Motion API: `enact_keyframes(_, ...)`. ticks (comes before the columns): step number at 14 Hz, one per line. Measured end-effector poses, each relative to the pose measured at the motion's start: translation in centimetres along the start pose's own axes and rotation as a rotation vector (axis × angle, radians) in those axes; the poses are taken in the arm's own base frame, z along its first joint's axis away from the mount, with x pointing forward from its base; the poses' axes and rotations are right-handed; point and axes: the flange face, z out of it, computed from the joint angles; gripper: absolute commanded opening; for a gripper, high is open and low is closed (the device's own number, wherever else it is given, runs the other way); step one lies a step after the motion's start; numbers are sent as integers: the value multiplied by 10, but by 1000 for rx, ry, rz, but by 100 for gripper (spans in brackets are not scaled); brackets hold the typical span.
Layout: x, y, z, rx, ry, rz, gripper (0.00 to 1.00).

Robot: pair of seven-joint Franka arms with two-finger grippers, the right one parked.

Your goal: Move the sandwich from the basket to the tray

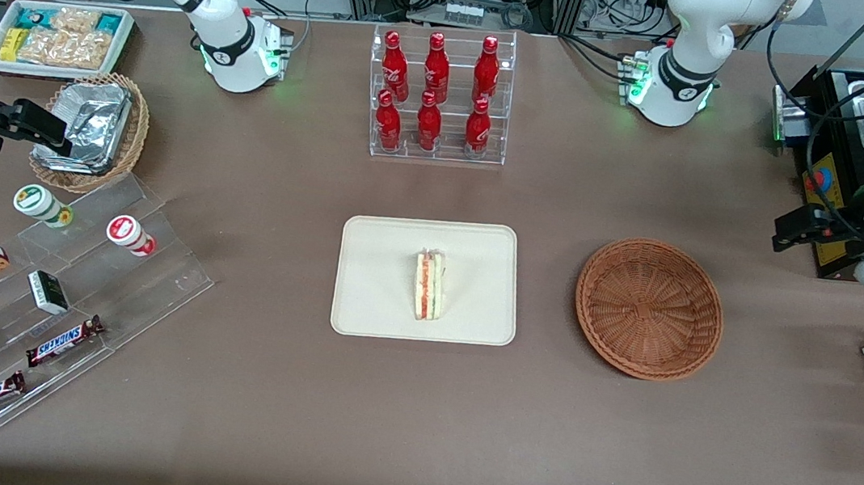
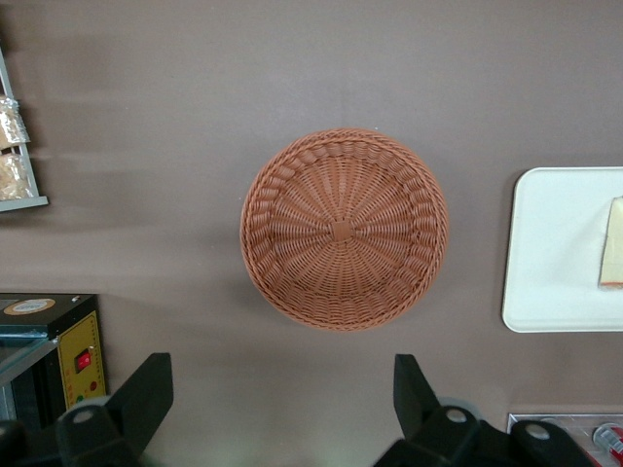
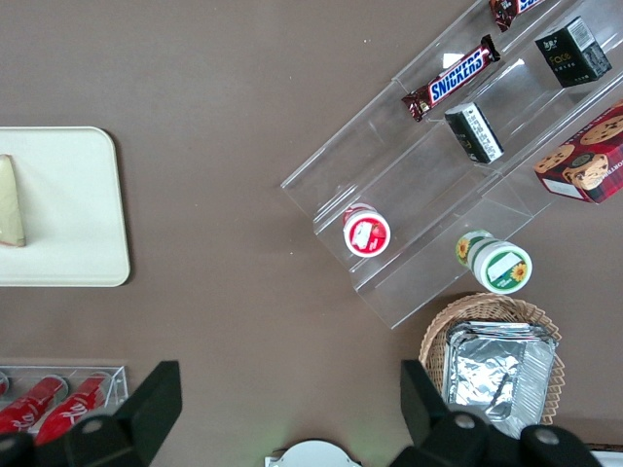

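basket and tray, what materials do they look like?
Basket: woven wicker or rattan look, reddish-brown, radial weave visible; may be plastic imitation. Tray: matte cream, smooth, moulded pulp or plastic, unclear which. The tool hangs open above the table beside the basket.

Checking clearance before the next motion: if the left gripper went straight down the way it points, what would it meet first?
The gripper, open, points down; likely bare table just beside the empty basket, though depth is unclear.
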Motion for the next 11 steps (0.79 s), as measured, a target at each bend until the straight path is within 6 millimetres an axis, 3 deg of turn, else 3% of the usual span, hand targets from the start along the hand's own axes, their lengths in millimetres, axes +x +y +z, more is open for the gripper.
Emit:
enact_keyframes(5, -4, -10, -13, 1, 24, 69, 100)
enact_keyframes(11, -24, -20, -28, 1, 40, 64, 100)
